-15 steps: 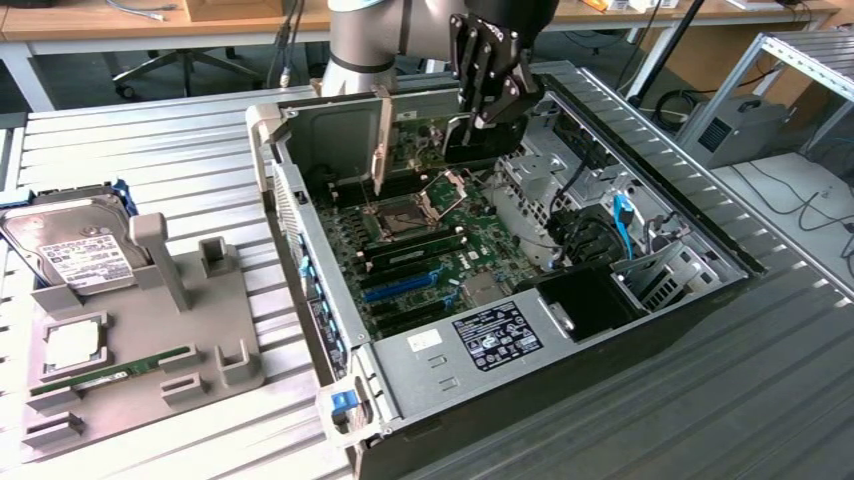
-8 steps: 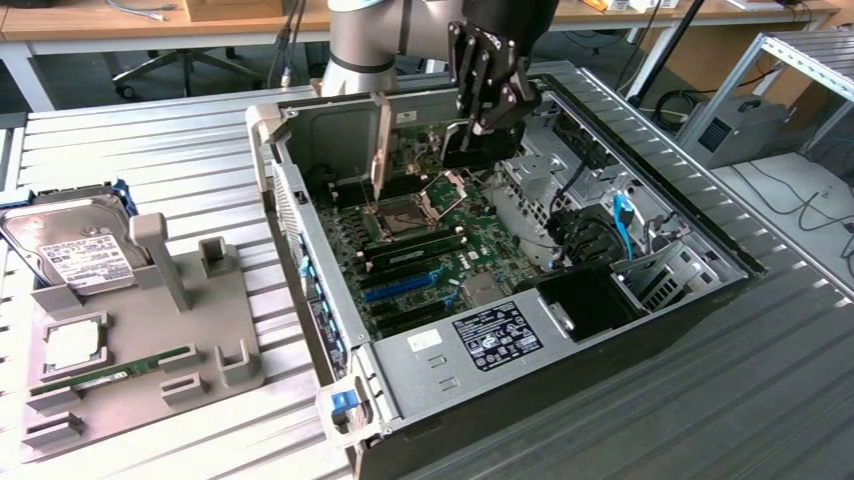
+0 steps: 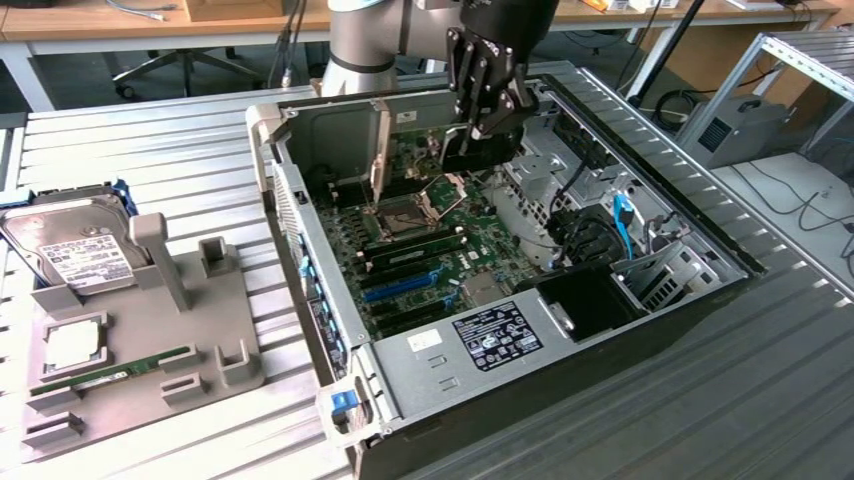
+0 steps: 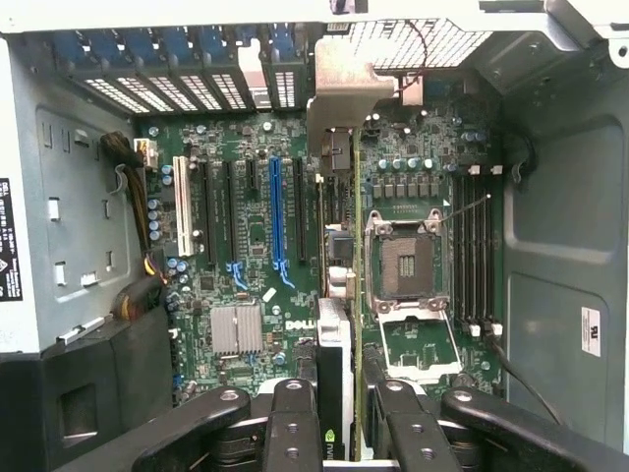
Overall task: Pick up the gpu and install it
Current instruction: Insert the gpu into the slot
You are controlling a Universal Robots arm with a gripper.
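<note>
The gpu (image 4: 335, 366) is a green card seen edge-on, standing upright over the motherboard (image 4: 246, 147) inside the open computer case (image 3: 400, 350). My gripper (image 4: 344, 425) is shut on the card's upper edge, one finger on each side. The card's silver bracket (image 4: 346, 90) points toward the case's slotted rear wall. The card hangs between the long blue slot (image 4: 276, 216) and the CPU socket (image 4: 404, 265); I cannot tell whether its gold edge touches a slot. In the exterior view my gripper (image 3: 478, 125) reaches down into the case, with the gpu's bracket (image 3: 379, 150) beside it.
A grey parts holder (image 3: 147, 340) lies at the exterior view's left, carrying a silver hard drive (image 3: 74, 250), a CPU chip (image 3: 74, 342) and a green memory stick (image 3: 114, 372). Inside the case are a black shroud (image 3: 581, 300), cables (image 3: 621, 225) and the case walls.
</note>
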